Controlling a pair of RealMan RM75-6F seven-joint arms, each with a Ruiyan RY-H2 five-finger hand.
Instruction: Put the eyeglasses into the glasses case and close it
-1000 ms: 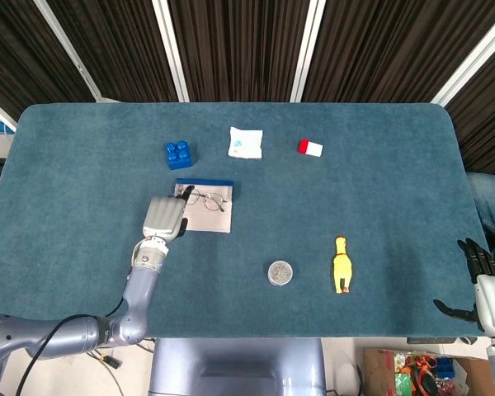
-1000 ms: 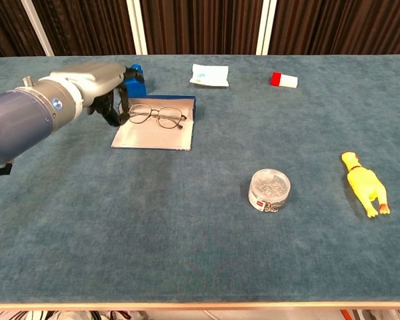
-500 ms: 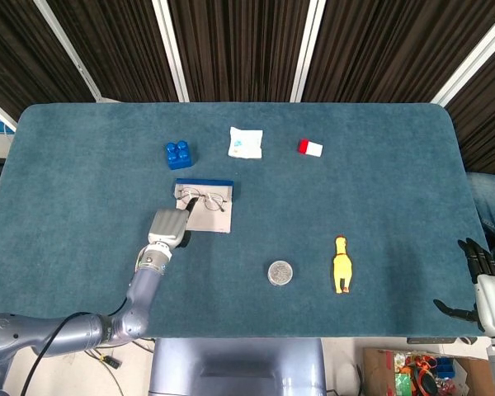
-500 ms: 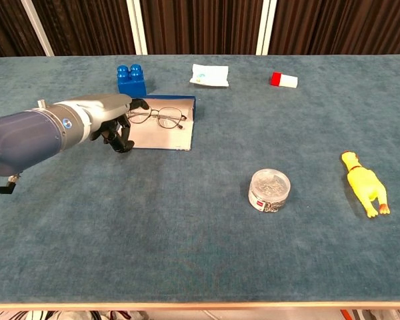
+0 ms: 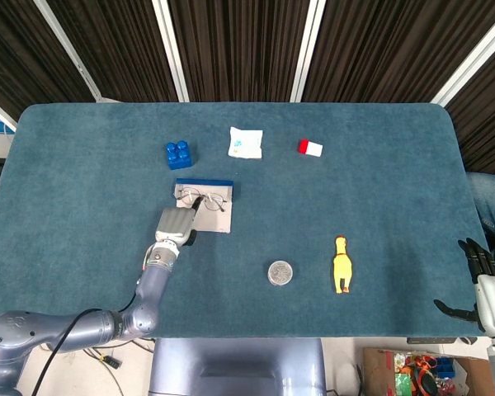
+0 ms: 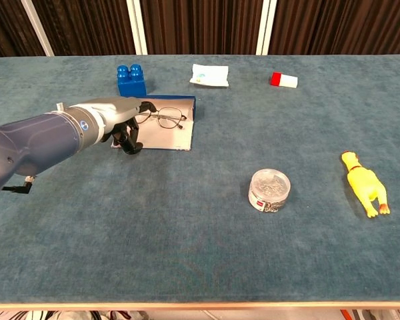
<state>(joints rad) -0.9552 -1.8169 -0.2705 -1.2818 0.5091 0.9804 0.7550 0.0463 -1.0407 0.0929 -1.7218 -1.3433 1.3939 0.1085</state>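
Note:
The thin-rimmed eyeglasses (image 5: pixel 205 199) (image 6: pixel 162 118) lie folded on the open glasses case (image 5: pixel 214 219) (image 6: pixel 167 137), a flat grey panel with a blue far edge. My left hand (image 5: pixel 175 224) (image 6: pixel 119 120) hovers over the case's near-left corner. Its fingers (image 6: pixel 130 141) point down at the case edge. A finger reaches toward the bridge of the glasses, and nothing is held. My right hand (image 5: pixel 478 276) hangs over the table's near-right corner, fingers spread and empty. It does not show in the chest view.
A blue block (image 6: pixel 130 80) stands just behind the case, a white packet (image 6: pixel 209 75) and a red-and-white block (image 6: pixel 283 80) further right. A round tin (image 6: pixel 270 190) and a yellow rubber chicken (image 6: pixel 365 183) lie at the near right.
My left hand has slid from above the left end of the glasses to the case's near-left corner, lowering. Glasses, case and right hand have not moved.

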